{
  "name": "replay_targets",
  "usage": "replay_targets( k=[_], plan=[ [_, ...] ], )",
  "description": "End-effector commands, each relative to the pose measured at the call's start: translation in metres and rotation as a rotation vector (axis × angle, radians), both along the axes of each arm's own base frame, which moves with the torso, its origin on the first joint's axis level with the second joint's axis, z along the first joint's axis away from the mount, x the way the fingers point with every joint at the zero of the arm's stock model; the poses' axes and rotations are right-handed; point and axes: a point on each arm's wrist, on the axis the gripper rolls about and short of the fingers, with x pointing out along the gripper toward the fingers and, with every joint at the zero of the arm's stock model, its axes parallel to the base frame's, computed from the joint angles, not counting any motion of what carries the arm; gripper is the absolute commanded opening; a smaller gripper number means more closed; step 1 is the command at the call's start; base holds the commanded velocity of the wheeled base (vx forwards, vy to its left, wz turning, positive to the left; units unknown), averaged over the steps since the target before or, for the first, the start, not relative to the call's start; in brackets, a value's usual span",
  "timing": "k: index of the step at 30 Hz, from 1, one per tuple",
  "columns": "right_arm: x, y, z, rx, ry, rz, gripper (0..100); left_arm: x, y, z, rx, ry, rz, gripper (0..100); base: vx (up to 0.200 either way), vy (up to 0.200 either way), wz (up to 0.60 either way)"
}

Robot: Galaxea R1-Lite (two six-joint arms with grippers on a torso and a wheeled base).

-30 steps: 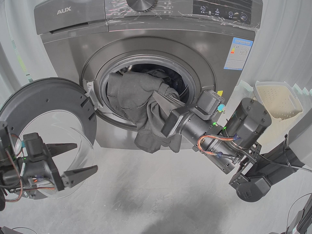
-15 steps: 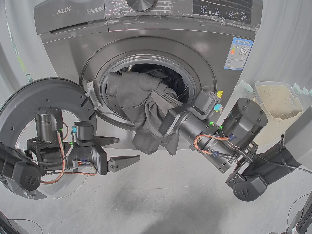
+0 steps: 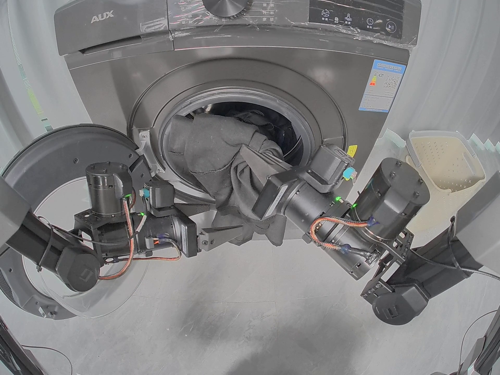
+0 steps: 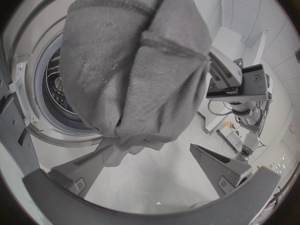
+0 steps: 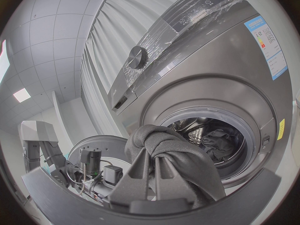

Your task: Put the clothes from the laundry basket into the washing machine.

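Note:
A dark grey garment [image 3: 219,152] hangs out of the washing machine's drum opening [image 3: 299,126], draped over the lower rim. My right gripper [image 3: 250,154] is shut on a fold of it just in front of the opening; in the right wrist view the gripper [image 5: 152,155] pinches the garment [image 5: 175,153]. My left gripper [image 3: 229,219] is open at the garment's hanging lower end. In the left wrist view the cloth [image 4: 134,63] hangs between the spread fingers [image 4: 93,163], and its hem touches one of them. Another dark garment [image 5: 218,142] lies inside the drum.
The round door [image 3: 67,157] stands swung open to the left, behind my left arm. A cream laundry basket [image 3: 448,162] stands to the right of the machine, with no clothes visible in it. Bare grey floor [image 3: 250,308] lies in front.
My left arm has swung from the lower left, by the door, down and over to the garment's hanging end, gripper still open. My right gripper has stayed almost still, holding the garment.

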Motion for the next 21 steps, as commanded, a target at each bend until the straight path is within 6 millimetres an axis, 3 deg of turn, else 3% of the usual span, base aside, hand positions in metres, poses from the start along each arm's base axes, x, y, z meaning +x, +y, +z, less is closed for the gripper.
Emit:
replay_targets(
  k=[1, 15, 21],
  plan=[
    [-0.002, 0.0, 0.001, 0.001, -0.001, 0.004, 0, 0.016, -0.004, -0.015, 0.005, 0.025, 0.012, 100, 0.0, 0.0, 0.0],
    [-0.002, 0.001, -0.002, -0.003, 0.002, 0.004, 0, 0.03, -0.014, -0.007, -0.021, -0.014, 0.003, 100, 0.0, 0.0, 0.0],
    [0.002, -0.002, -0.002, -0.004, 0.003, -0.007, 0, 0.013, -0.017, -0.002, -0.031, -0.005, -0.023, 100, 0.0, 0.0, 0.0]
  ],
)
